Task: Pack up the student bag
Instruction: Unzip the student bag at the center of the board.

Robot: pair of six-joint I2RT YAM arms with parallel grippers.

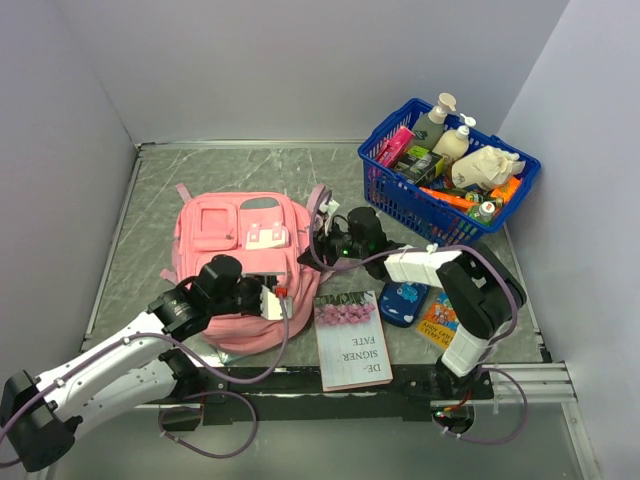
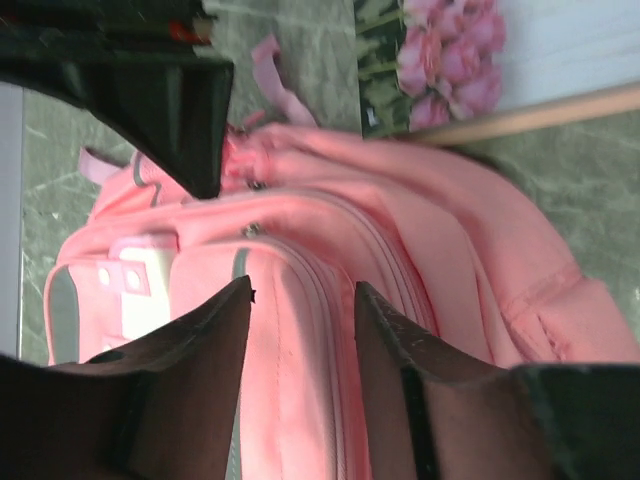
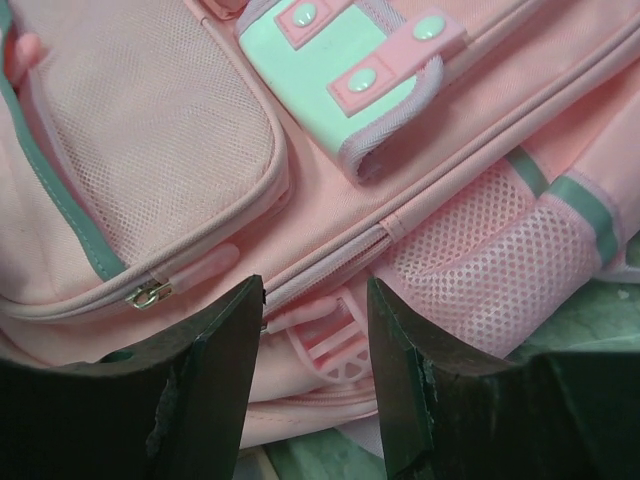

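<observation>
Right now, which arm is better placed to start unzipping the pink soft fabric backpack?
Probably the right. The right gripper, jaws open, frames a pink plastic zip pull on the backpack; the left gripper, also open, faces only fabric and seam.

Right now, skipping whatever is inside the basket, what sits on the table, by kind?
Backpack: 1
Basket: 1
Large book: 1
Blue pouch: 1
Small yellow booklet: 1
Total: 5
</observation>
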